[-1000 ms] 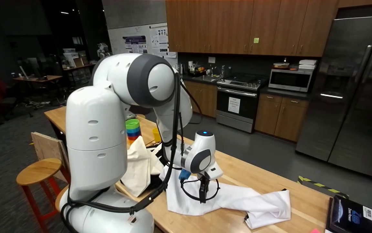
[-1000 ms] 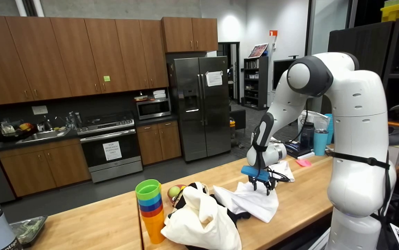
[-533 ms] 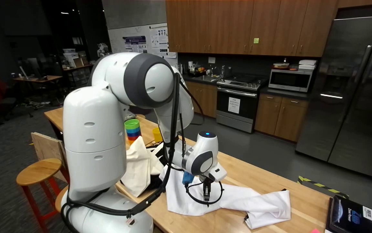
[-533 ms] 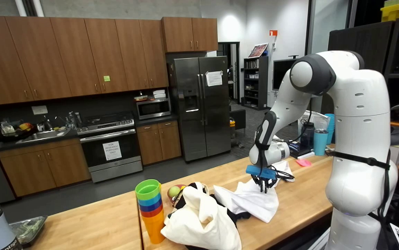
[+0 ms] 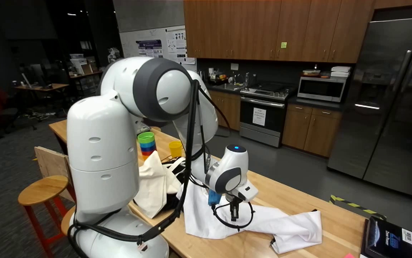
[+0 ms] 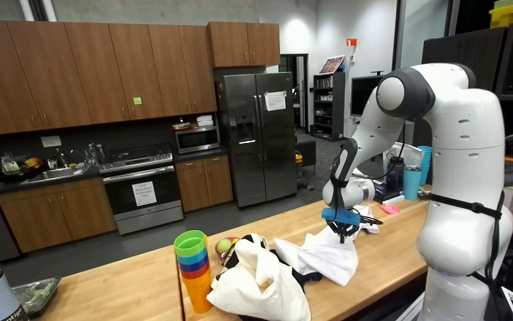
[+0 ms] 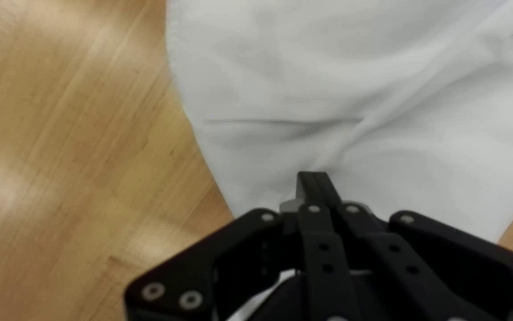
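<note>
A white cloth [image 5: 295,229] lies wrinkled and stretched out along the wooden table in both exterior views, part of it behind my arm. My gripper [image 5: 234,219] points down over its middle, close to the fabric. In an exterior view the gripper [image 6: 342,240] appears under its blue mount, with the cloth [image 6: 328,258] below. From the wrist view, both fingertips of the gripper [image 7: 312,174] meet, and no fabric shows between them. The cloth [image 7: 417,125] spreads flat under them with a few creases. Whether the tips touch it I cannot tell.
A cream tote bag [image 6: 261,285] sits beside the cloth, near a stack of coloured cups [image 6: 193,267] and a fruit bowl [image 6: 224,246]. Further along the table are a black box [image 5: 390,236], a pink item [image 6: 390,208], a blue cup [image 6: 412,183] and a dark bottle [image 6: 395,176].
The gripper's fingers have come together from open to shut. It has shifted to the right in both exterior views, and slightly up in one. The cloth looks unmoved.
</note>
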Controlling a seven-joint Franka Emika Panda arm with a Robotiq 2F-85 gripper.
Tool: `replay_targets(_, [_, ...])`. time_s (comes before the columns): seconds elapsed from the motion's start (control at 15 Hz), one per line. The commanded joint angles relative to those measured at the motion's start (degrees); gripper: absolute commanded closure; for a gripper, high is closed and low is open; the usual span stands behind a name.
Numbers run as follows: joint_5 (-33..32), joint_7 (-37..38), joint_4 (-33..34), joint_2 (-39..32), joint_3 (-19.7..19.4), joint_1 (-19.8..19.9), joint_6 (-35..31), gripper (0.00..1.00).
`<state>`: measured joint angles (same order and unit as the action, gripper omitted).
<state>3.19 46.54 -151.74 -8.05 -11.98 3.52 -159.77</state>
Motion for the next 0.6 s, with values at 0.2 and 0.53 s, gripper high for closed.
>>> replay_targets(0.2, [-5.5,1.0,3.4,1.6,-1.8,1.4,6.6,0.95])
replay_targets(0.53, [-0.4,-8.3,3.8,4.5,0.3,2.3,9.6,0.38])
